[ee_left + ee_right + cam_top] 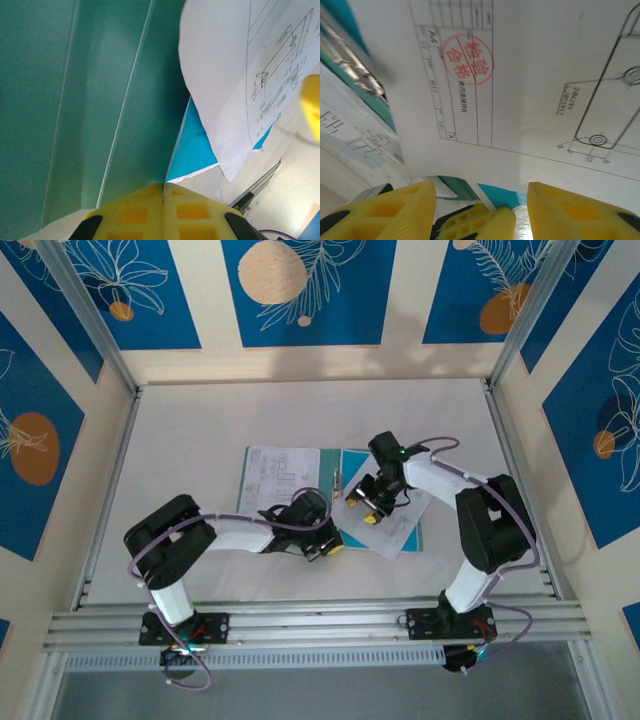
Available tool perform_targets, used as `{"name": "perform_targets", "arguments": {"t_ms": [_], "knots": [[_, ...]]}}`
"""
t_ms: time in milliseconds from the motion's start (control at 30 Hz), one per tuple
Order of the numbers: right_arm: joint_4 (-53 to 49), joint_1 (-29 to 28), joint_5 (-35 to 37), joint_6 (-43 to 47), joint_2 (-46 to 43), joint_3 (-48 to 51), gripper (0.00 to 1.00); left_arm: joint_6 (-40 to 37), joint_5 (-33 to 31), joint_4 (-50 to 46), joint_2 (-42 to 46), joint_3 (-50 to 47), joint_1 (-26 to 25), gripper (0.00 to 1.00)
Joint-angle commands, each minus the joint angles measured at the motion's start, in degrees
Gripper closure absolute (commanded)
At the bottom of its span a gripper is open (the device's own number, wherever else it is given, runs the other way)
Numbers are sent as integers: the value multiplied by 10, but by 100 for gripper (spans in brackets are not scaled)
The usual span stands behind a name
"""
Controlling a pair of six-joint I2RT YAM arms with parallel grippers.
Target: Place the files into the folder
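The teal folder [335, 465] lies open mid-table. One of the files [270, 473] rests flat on its left half. Another of the files [400, 525], printed with a drawing and a red stamp [470, 59], lies askew over the right half. My left gripper [326, 543] is shut on a thin edge of the folder [100, 100], whose teal card rises from my closed fingertips [163, 188]. A cyan sheet [192, 155] shows beside it. My right gripper [367, 504] hovers open just over the askew file [545, 65], nothing between its fingers [395, 210].
A metal clip [337, 481] sits along the folder's spine. The aluminium rail [320, 620] runs along the near edge, with both arm bases on it. Framed walls close the table's sides and back. The two grippers are close together, the left one's yellow finger [480, 222] beside the right one.
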State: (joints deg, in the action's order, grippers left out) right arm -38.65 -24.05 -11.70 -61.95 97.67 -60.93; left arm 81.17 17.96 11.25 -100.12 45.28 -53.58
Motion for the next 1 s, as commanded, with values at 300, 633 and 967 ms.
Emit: {"name": "perform_targets", "arguments": {"t_ms": [300,633,967], "knots": [[-26,39,7,55,-3,77,47,11,1,5,11,-12,11,100],[-101,112,56,213,-23,70,46,10,1,-3,10,-8,15,100],[-98,96,76,156,-47,-13,47,5,3,-9,14,-5,16,100]]}}
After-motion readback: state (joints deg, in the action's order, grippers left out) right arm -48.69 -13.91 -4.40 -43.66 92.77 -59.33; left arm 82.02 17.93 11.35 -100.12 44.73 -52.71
